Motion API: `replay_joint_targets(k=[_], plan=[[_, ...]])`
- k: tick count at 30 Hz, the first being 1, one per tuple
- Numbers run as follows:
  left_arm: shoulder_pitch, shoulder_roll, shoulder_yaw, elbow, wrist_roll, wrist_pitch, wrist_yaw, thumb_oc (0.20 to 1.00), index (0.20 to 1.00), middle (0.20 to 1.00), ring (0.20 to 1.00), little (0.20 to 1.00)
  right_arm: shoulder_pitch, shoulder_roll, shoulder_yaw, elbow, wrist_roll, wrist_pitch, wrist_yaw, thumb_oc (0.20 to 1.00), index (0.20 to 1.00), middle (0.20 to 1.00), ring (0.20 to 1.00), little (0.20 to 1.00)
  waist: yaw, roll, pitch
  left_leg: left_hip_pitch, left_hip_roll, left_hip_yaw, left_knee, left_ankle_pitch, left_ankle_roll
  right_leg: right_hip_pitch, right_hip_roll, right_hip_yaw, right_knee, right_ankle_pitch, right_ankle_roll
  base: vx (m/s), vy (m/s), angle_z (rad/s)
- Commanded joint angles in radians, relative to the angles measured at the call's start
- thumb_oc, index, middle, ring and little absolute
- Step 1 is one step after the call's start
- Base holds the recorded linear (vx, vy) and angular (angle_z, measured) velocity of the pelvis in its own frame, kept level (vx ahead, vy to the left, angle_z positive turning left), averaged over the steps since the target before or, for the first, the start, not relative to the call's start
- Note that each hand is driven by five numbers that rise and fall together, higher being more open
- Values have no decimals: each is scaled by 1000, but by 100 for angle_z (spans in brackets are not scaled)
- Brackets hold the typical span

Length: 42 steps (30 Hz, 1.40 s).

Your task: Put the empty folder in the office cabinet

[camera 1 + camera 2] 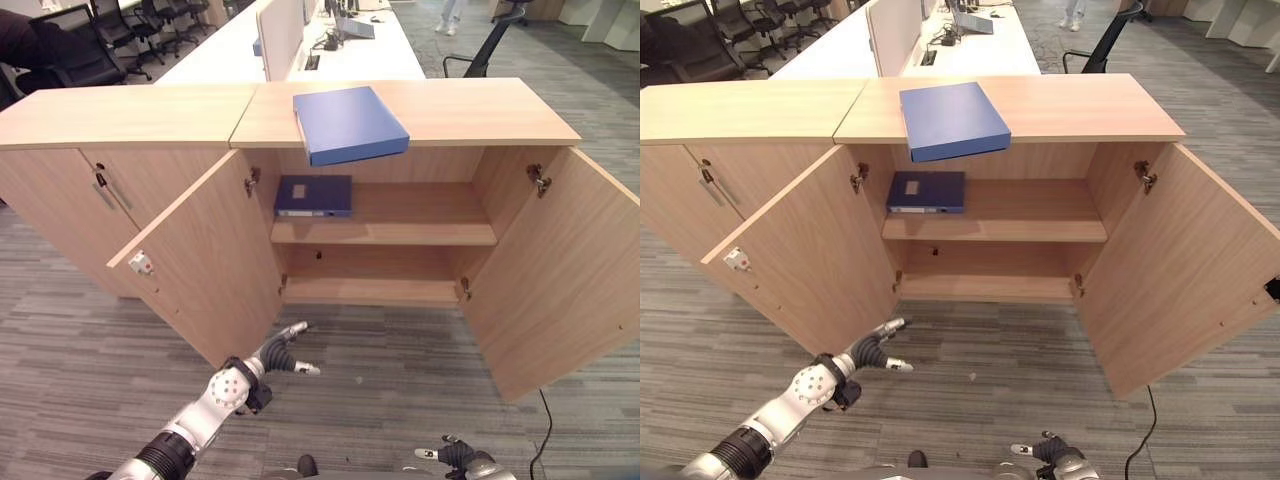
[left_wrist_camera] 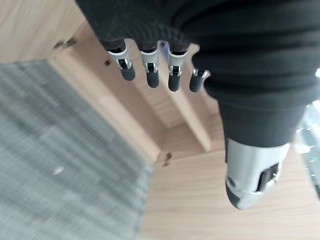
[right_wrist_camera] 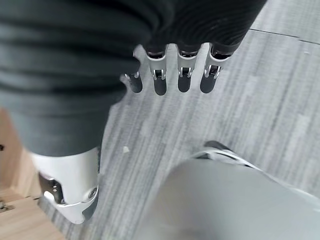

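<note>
We see the blue folder (image 1: 349,123) lying flat on the cabinet (image 1: 500,112) top, upper centre, overhanging its front edge. Our left hand (image 1: 277,354) reaches forward at lower left, fingers straight and empty. Our right hand (image 1: 455,455) hangs low at the bottom edge, fingers relaxed.
</note>
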Motion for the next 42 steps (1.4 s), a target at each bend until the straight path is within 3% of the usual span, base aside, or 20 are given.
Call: replay_joint_targets(k=[1, 3, 6, 8, 9, 10, 17, 24, 29, 32, 33, 34, 35, 36, 37, 39, 41, 42], plan=[[-17, -2, 44, -52, -4, -21, 19, 1000, 1000, 1000, 1000, 1000, -19, 23, 0, 35, 51, -16, 12, 1000, 1000, 1000, 1000, 1000, 6, -3, 5, 51, -34, -30, 7, -150, 51, -66, -156, -34, 258, 334, 95, 45, 225, -21], [-20, -3, 41, -59, 6, -18, 16, 1000, 1000, 1000, 1000, 1000, -11, 27, -4, 36, 57, -17, 12, 1000, 1000, 1000, 1000, 1000, 3, -2, 12, 69, -33, -19, 7, -163, 54, -89, -180, -71, 301, 332, 93, 31, 88, -13], [-28, -8, 33, -61, 17, -14, 15, 1000, 1000, 1000, 1000, 1000, -9, 29, -7, 33, 62, -16, 12, 1000, 1000, 1000, 1000, 1000, -2, -3, 22, 72, -27, -22, 7, -161, 47, -109, -155, -90, 242, 313, 84, 23, -8, 0], [-35, -17, 25, -75, 21, -13, 12, 1000, 1000, 1000, 1000, 1000, -8, 32, -12, 23, 71, -15, 3, 1000, 1000, 1000, 1000, 1000, -4, -1, 37, 75, -18, -34, 7, -155, 32, -129, -110, -98, 96, 304, 83, 41, -70, 3], [-35, -17, 25, -75, 21, -13, 13, 1000, 1000, 1000, 1000, 1000, -8, 32, -12, 23, 71, -15, 3, 1000, 1000, 1000, 1000, 1000, -4, 2, 37, 75, -15, -34, 7, -155, 31, -125, -105, -100, 89, 307, 82, 110, -127, 13], [-48, -16, 23, -94, 42, -19, 17, 1000, 1000, 1000, 1000, 1000, -10, 36, -11, 17, 76, -15, -2, 1000, 1000, 1000, 1000, 1000, -7, 2, 42, 86, -7, -49, 7, -159, 18, -150, -64, -89, -36, 315, 86, 85, -84, 11], [-52, -19, 46, -121, 63, -26, 29, 1000, 1000, 1000, 1000, 1000, -9, 48, 1, 27, 68, -13, 4, 1000, 1000, 1000, 1000, 1000, 0, -16, 22, 112, -8, -56, 7, -184, 4, -102, -17, -121, -201, 347, 91, 124, -84, 10], [-57, -17, 51, -130, 62, -27, 42, 1000, 1000, 1000, 1000, 1000, -28, 49, 10, 30, 71, -16, 1, 1000, 1000, 1000, 1000, 1000, -9, -22, -4, 109, 19, -61, 7, -199, -12, -98, 1, -133, -191, 326, 83, 143, -110, 1], [-74, -7, 36, -143, 54, -22, 45, 1000, 1000, 1000, 1000, 1000, -28, 45, 25, 44, 59, -14, 6, 1000, 1000, 1000, 1000, 1000, -18, -25, -28, 125, 94, -58, 7, -212, -57, -97, 50, -143, -184, 246, 47, 191, -226, 7], [-78, 2, 29, -155, 33, -13, 36, 1000, 1000, 1000, 1000, 1000, -25, 45, 33, 51, 64, -14, 7, 1000, 1000, 1000, 1000, 1000, -17, -35, -37, 124, 158, -38, 59, -220, -103, -65, 96, -150, -208, 207, 19, 182, -262, 17], [-78, 2, 29, -155, 33, -13, 35, 1000, 1000, 1000, 1000, 1000, -25, 45, 33, 51, 64, -14, 7, 1000, 1000, 1000, 1000, 1000, -17, -35, -37, 123, 158, -38, 60, -221, -103, -65, 96, -150, -209, 207, 19, 109, -203, 11], [-84, 6, 26, -160, 26, -14, 33, 1000, 1000, 1000, 1000, 1000, -27, 42, 40, 52, 68, -15, 6, 1000, 1000, 1000, 1000, 1000, -15, -43, -36, 103, 177, -29, 113, -223, -121, -49, 108, -152, -222, 196, 9, 106, -309, 5], [-94, 18, 19, -179, 13, -10, 30, 1000, 1000, 1000, 1000, 1000, -30, 38, 52, 50, 75, -18, -1, 1000, 1000, 1000, 1000, 1000, -5, -60, -20, 32, 216, -26, 277, -187, -154, -17, 135, -154, -241, 177, -24, 107, -421, 4], [-100, 23, 17, -183, 8, -9, 34, 1000, 1000, 1000, 1000, 1000, -34, 35, 57, 46, 81, -20, -8, 1000, 1000, 1000, 1000, 1000, 7, -72, -4, -25, 235, -32, 393, -151, -165, 0, 141, -161, -248, 172, -41, 34, -411, 9], [-107, 25, 16, -188, -1, -9, 36, 1000, 1000, 1000, 1000, 1000, -40, 29, 61, 46, 82, -20, -14, 1000, 1000, 1000, 1000, 1000, 13, -83, 11, -78, 259, -21, 482, -122, -163, 11, 146, -174, -253, 162, -54, -17, -271, 17], [-101, 26, 23, -197, -25, -3, 34, 1000, 1000, 1000, 1000, 1000, -47, 23, 63, 48, 82, -19, -21, 1000, 1000, 1000, 1000, 1000, 19, -90, 20, -129, 299, 21, 510, -110, -148, 21, 150, -184, -258, 141, -68, 4, -138, 19], [-94, 26, 30, -194, -26, -1, 34, 1000, 1000, 1000, 1000, 1000, -48, 18, 62, 45, 83, -20, -21, 1000, 1000, 1000, 1000, 1000, 28, -93, 24, -156, 295, 28, 498, -118, -140, 28, 147, -184, -261, 136, -70, 34, -29, 15], [-83, 26, 44, -186, -17, 3, 29, 1000, 1000, 1000, 1000, 1000, -48, 2, 66, 40, 75, -21, -16, 1000, 1000, 1000, 1000, 1000, 37, -94, 28, -214, 260, 10, 413, -124, -127, 39, 142, -174, -272, 130, -70, 56, 15, 19]])
